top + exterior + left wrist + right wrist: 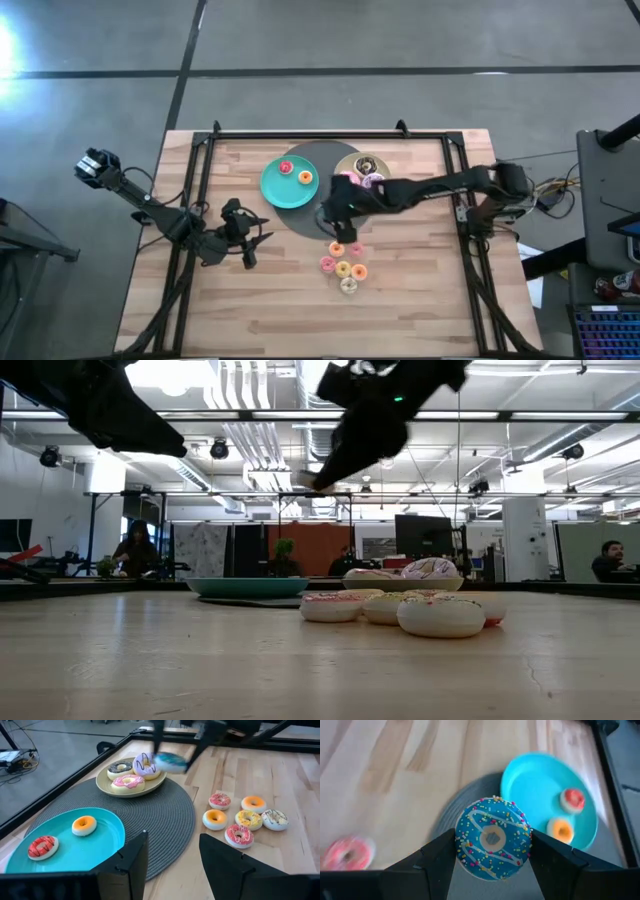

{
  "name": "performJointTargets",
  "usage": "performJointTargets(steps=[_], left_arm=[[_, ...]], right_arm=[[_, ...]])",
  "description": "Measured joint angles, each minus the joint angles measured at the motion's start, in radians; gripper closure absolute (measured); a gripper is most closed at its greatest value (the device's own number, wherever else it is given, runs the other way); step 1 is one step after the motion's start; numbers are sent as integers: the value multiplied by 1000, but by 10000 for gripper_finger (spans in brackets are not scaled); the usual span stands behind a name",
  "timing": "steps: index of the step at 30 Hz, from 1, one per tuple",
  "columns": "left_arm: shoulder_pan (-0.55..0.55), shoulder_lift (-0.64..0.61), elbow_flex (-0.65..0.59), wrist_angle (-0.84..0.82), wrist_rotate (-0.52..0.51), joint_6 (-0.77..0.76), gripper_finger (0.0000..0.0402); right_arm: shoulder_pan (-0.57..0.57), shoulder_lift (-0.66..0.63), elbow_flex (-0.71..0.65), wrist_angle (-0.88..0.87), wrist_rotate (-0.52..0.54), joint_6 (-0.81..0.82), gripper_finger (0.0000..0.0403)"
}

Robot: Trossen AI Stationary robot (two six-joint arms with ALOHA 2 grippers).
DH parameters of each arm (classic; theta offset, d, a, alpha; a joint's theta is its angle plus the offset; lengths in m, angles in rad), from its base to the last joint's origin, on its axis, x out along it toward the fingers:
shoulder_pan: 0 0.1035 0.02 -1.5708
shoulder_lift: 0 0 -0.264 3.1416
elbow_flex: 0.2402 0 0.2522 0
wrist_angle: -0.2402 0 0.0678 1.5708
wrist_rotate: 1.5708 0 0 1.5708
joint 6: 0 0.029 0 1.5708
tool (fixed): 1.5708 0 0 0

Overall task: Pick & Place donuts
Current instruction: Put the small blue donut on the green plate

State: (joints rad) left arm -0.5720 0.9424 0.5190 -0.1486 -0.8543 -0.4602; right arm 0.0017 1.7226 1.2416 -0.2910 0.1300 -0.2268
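Blue-frosted sprinkled donut point(493, 838) sits clamped between the right gripper point(492, 851) fingers, held above the grey woven mat point(165, 815); we note red point(42, 846) and orange point(83, 825) donuts on the teal plate point(107, 837); six small donuts point(240, 817) lie on bare wood; left gripper point(172, 855) stands parted, empty, near the plate.

- A light wooden table point(250, 310) with a black frame along its edges is seen.
- A round dark woven mat point(170, 815) is laid on its far middle part.
- A teal plate point(278, 190) rests partly on the mat; a beige plate point(107, 787) sits on the mat.
- Six small donuts point(345, 268) are clustered directly on the wood, just beside the mat.
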Motion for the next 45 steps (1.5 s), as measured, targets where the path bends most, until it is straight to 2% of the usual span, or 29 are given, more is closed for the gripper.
performJointTargets(steps=[17,28,33,45], left_arm=[[0,0,0,3,1,12,250],[0,0,0,0,0,13,250],[0,0,-1,0,-2,13,250],[0,0,-1,10,-4,13,250]], right_arm=[[-245,478,521,-99,-264,-117,179],[-342,704,864,-316,-274,-103,179],[-365,751,933,-377,-273,-87,179],[-405,754,946,-411,-270,18,179]])
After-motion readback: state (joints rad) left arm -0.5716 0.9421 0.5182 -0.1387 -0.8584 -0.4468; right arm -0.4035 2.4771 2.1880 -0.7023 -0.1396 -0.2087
